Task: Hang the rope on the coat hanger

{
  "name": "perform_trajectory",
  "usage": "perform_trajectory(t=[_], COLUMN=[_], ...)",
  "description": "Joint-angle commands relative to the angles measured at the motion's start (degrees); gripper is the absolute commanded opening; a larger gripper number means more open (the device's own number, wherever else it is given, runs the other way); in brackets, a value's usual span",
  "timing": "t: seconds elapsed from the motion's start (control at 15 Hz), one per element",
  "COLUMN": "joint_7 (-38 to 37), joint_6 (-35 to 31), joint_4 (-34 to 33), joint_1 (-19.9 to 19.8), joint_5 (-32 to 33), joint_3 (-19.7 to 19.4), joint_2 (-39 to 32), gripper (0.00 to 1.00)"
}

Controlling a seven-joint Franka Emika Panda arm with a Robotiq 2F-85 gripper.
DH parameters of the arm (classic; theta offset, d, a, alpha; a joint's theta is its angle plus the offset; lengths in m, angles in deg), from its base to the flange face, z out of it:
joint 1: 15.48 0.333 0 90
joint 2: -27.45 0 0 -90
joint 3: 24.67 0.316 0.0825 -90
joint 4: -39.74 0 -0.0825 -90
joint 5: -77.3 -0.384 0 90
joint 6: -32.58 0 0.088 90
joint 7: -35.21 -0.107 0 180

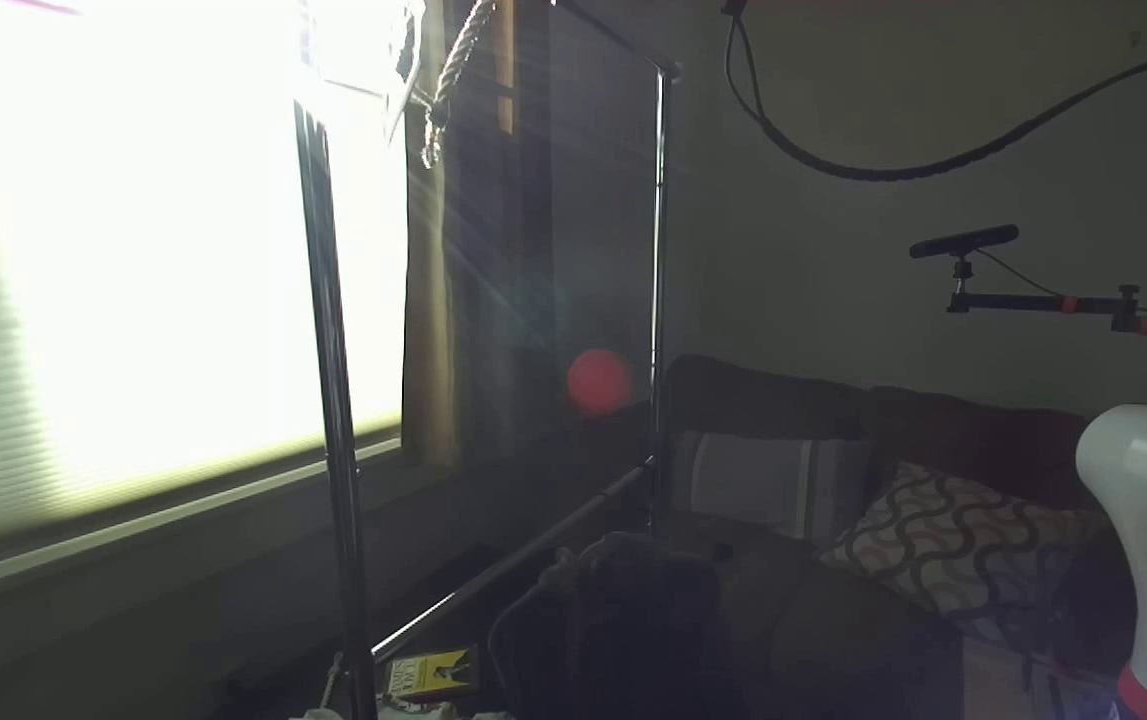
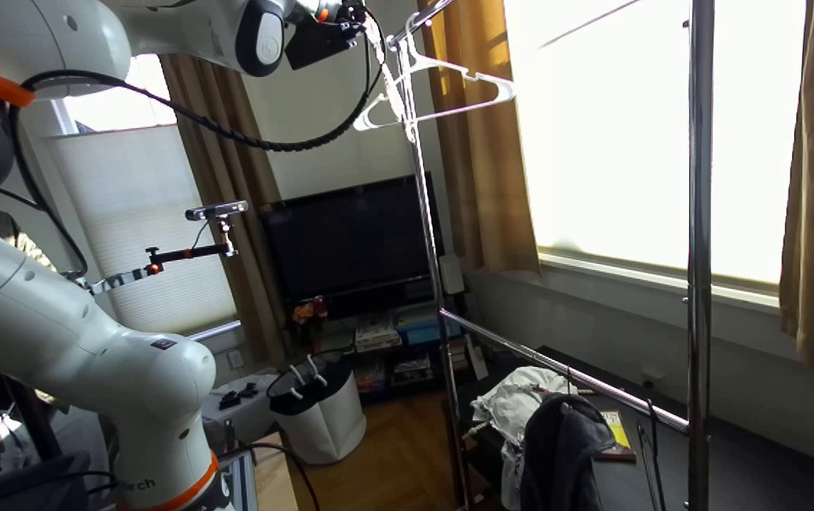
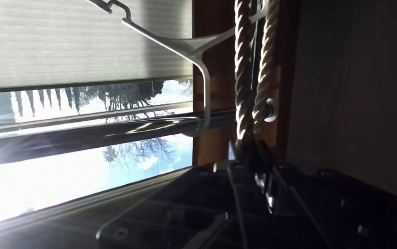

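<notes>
The rope (image 3: 242,69) is a twisted pale cord. In the wrist view two strands come from between the fingertips of my gripper (image 3: 252,147), which is shut on it. In an exterior view the rope (image 2: 391,79) hangs from my gripper (image 2: 362,20) in front of the left end of the coat hanger. It also shows at the top of an exterior view (image 1: 461,60). The white coat hanger (image 2: 463,110) hangs by its hook on the rack's top rail. In the wrist view the coat hanger (image 3: 191,46) is left of and partly behind the rope. I cannot tell whether they touch.
The metal rack's top rail (image 3: 150,129) runs close to my gripper. A rack pole (image 2: 429,234) stands below the hanger. Curtains (image 2: 481,177) and a bright window are behind. Clothes (image 2: 563,440) hang low on the rack. A camera on a bar (image 2: 216,211) stands nearby.
</notes>
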Motion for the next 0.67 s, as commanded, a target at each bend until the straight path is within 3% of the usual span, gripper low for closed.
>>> perform_trajectory(t=[0.0,0.33,0.6], joint_7=[1.16,1.23,4.01], joint_6=[-2.86,-5.94,-6.23], joint_4=[0.03,-0.73,-0.76], joint_1=[6.60,14.89,18.02], joint_5=[-1.25,-0.52,0.45], joint_3=[-2.75,-7.38,-9.98], joint_2=[-0.68,-3.29,-6.47], gripper=[0.03,0.03,0.03])
